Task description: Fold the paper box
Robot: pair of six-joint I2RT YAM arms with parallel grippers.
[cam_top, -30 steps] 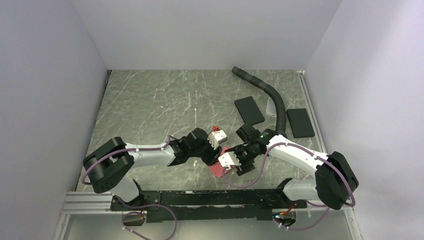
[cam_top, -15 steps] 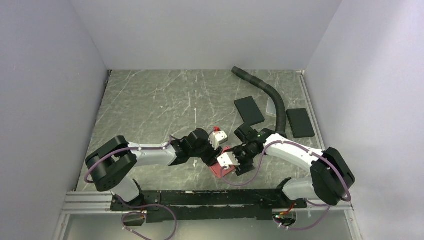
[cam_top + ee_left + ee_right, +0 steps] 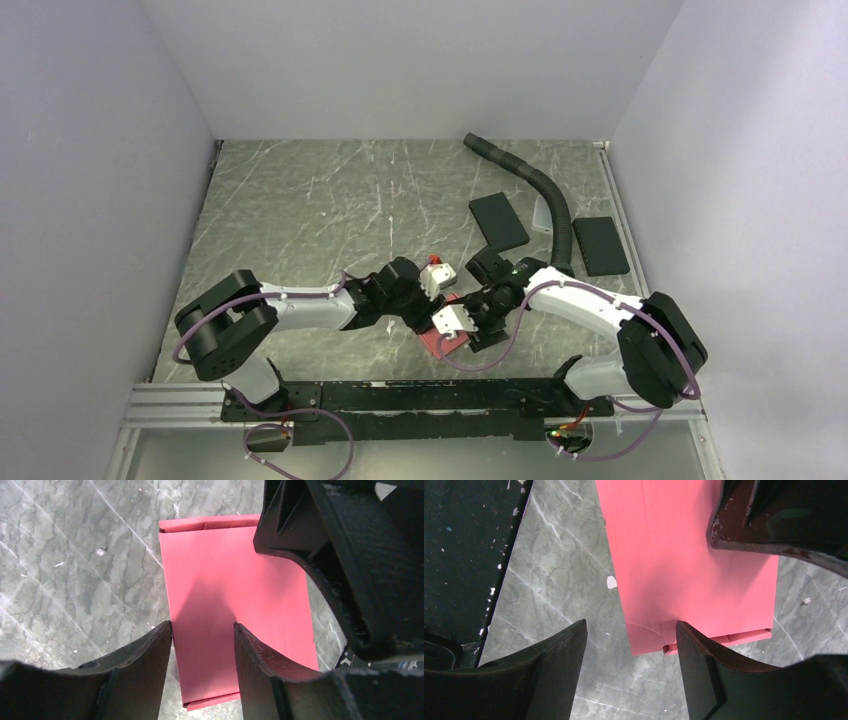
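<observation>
Left wrist: paper box lies flat, long axis pointing away, under open left end effector.

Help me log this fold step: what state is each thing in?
paper box: lying flat, not set up.
left gripper: fingers open, over the box.
right gripper: fingers open, at the box's end edge.
black pads: lying flat, away from both grippers.

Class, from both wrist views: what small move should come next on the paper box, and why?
Probably lower the left gripper and pinch the paper box's side edge to raise it. The box lies flat on the table; this gripper and the right gripper stand open over it, holding nothing.
</observation>
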